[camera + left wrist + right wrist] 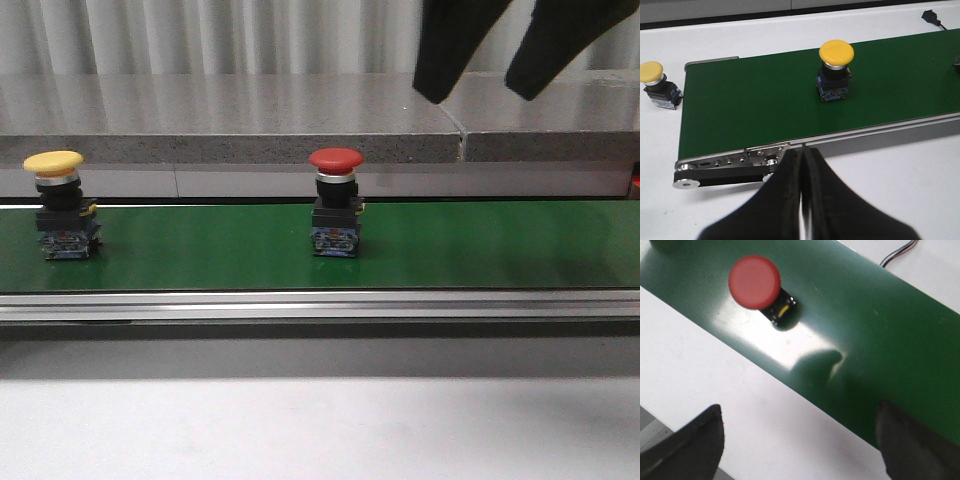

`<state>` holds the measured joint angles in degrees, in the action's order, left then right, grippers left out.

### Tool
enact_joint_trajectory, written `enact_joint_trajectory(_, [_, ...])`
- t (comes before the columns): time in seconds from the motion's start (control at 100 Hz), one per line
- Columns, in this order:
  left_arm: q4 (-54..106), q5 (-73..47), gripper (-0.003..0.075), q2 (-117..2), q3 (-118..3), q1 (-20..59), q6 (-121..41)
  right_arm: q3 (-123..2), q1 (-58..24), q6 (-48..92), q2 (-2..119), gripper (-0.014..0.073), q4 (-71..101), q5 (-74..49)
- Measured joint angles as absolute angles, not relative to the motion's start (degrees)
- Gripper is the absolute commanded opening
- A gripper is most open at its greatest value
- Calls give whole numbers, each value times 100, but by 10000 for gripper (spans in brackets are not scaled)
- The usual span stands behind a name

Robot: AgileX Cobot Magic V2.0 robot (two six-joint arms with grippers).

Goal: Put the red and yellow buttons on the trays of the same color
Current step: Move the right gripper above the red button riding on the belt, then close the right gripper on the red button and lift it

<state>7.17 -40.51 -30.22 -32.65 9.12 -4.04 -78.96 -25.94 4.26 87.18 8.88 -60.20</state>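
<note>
Two buttons stand upright on the green conveyor belt [200,250]. The red button [335,200] is at mid-belt and a yellow button [58,205] is at the belt's left end. My right gripper [478,93] hangs open above and to the right of the red button [756,285], with nothing between its fingers; in its wrist view the gripper [800,407] spans the belt's edge. My left gripper [802,152] is shut and empty, over the white table just off the belt's rail, short of the yellow button [835,70]. The trays are out of view.
A second yellow button [657,85] stands on the white table past the belt's end roller [687,182]. A grey stone ledge [250,110] runs behind the belt. An aluminium rail [320,305] edges its front. A cable [932,17] lies on the table beyond.
</note>
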Motion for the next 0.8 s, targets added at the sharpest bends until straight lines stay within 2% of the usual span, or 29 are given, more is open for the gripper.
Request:
enact_joint_trajectory(0.51, [717, -4051, -20, -3022, -3265, 912, -404, -8725, -2787, 468, 10273, 604, 835, -5780])
enact_joint_trajectory(0.58, [717, -4051, -20, -3022, -3265, 912, -404, -8725, -2787, 468, 10376, 546, 757, -5711])
enact_joint_trajectory(0.7, [717, -4051, -20, -3022, -3265, 912, -404, -8725, -2787, 471, 10439, 357, 662, -5635])
enact_joint_trajectory(0.8, [717, -4051, -20, -3022, -3265, 912, -404, -8725, -2787, 471, 10439, 257, 650, -5635])
